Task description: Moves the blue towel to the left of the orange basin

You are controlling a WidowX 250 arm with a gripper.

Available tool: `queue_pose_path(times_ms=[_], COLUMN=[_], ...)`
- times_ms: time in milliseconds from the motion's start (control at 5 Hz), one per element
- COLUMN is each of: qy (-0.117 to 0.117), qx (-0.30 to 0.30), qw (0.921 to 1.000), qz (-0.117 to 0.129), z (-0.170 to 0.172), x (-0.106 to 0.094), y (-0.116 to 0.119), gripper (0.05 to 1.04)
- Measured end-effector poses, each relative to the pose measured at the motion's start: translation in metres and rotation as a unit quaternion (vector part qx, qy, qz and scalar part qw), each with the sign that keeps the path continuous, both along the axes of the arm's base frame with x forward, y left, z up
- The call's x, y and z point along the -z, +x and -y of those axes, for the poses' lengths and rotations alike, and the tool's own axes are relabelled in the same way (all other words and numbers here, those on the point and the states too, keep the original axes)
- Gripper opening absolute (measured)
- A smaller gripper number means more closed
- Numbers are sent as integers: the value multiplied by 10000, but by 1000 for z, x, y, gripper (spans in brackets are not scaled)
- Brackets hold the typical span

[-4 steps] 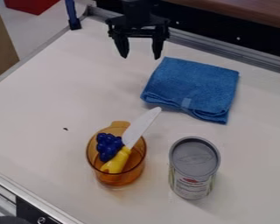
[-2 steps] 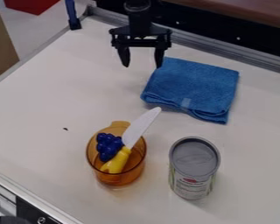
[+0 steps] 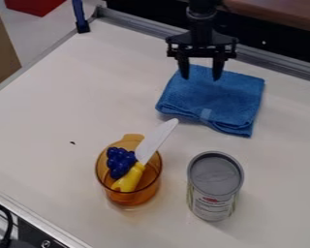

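Above folded, nubby blue towel (image 3: 216,102), black pincer (image 3: 201,77)

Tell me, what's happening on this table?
A black robot arm's gripper, its two fingers spread apart, hangs over the far part of a folded blue towel. The job is to move that towel to the left of the orange basin, which hasn't been done: it lies beyond the basin, toward the right in the picture. Toy grapes and a yellow-handled knife are in the basin, and a can stands nearby.
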State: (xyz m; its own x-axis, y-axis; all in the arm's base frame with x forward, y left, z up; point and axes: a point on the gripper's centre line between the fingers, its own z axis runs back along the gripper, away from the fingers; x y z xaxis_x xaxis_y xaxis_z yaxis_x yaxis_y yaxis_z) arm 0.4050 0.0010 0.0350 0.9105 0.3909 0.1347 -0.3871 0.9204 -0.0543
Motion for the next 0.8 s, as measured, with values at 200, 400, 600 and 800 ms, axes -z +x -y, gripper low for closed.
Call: queue_pose_path(times_ms=[200,400,600,800], qy=[84,168,166,153], qx=[15,2,30,63], qw=[10000,9998,9998,9999], qz=[30,85,83,8], z=[19,30,31,27], x=[5,22,32,38], y=[6,12,20,25], gripper=[389,169,57,53])
